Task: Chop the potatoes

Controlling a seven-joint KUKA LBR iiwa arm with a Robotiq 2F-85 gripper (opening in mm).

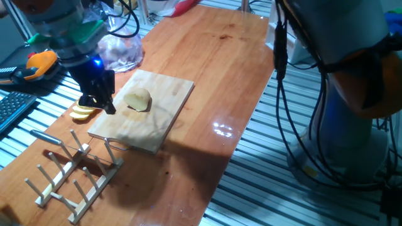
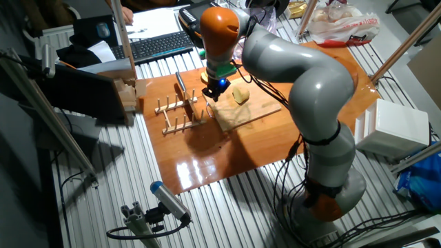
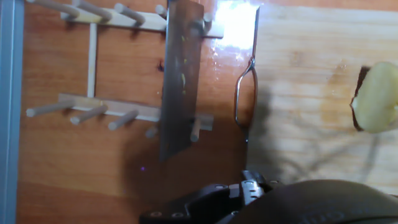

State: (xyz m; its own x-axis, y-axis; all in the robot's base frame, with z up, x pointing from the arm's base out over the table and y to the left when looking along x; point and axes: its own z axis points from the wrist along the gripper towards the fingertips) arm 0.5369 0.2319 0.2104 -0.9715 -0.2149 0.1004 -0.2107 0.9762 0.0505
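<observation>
Potato (image 1: pixel 138 100) sits on the board (image 1: pixel 164 119), one pale lump toward the far side, nothing touching it. Gripper (image 1: pixel 100 99) hangs just off the board's left edge, next to some yellow slices (image 1: pixel 83 112) on the table (image 1: pixel 213 69). Can't tell if the fingers are spread or closed. Hand view shows a knife (image 3: pixel 179 78) resting across the wooden peg rack (image 3: pixel 112 112), and a wire handle (image 3: pixel 244 99) at the board's edge.

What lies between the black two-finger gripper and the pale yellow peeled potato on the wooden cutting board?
Only bare board: in one fixed view, the gripper hangs over the left edge of the cutting board, and the stretch to the potato is bare wood.
</observation>
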